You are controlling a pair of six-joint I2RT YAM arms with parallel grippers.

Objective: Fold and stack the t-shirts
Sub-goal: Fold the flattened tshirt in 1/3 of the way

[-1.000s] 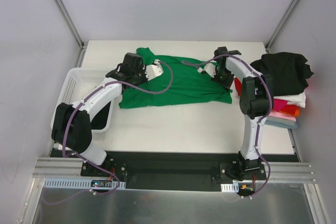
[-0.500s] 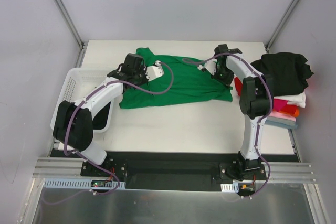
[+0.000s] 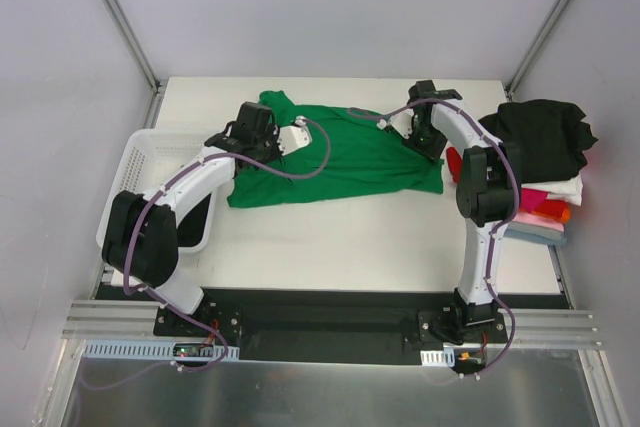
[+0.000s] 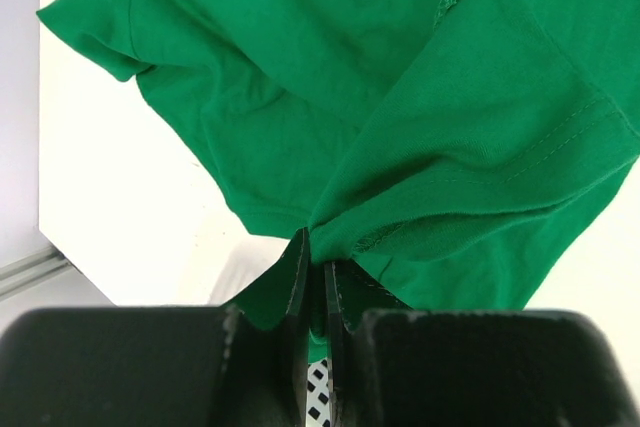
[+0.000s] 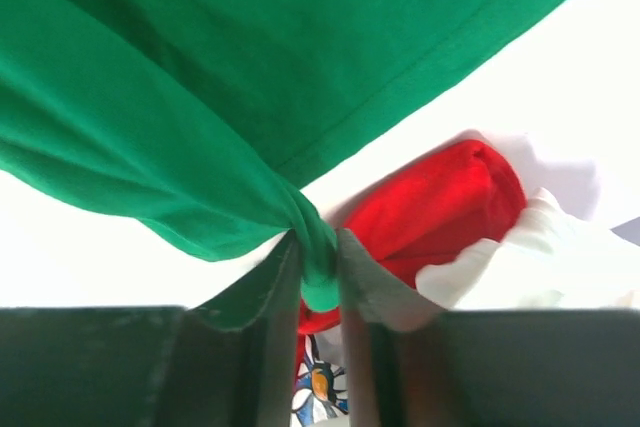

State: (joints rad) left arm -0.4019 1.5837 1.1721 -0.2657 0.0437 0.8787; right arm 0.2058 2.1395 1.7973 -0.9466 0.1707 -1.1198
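A bright green t-shirt [image 3: 345, 162] lies spread across the far middle of the table. My left gripper [image 3: 262, 137] is shut on its left part; in the left wrist view [image 4: 318, 262] green cloth [image 4: 420, 127] is bunched between the jaws. My right gripper [image 3: 428, 137] is opening on the shirt's right edge; in the right wrist view [image 5: 318, 267] a twisted green fold [image 5: 150, 117] is still between the jaws. A stack of t-shirts [image 3: 545, 162] sits at the right, black on top, with white, red and pink below. The red shirt [image 5: 430, 207] shows behind the right jaws.
A white mesh basket [image 3: 150, 172] stands at the table's left edge under my left arm. Metal frame posts [image 3: 120, 17] rise at the back corners. The stack sits close to the right edge.
My right gripper has moved slightly toward the back with the green cloth, starting to let go of the shirt's right edge. The left gripper has barely moved.
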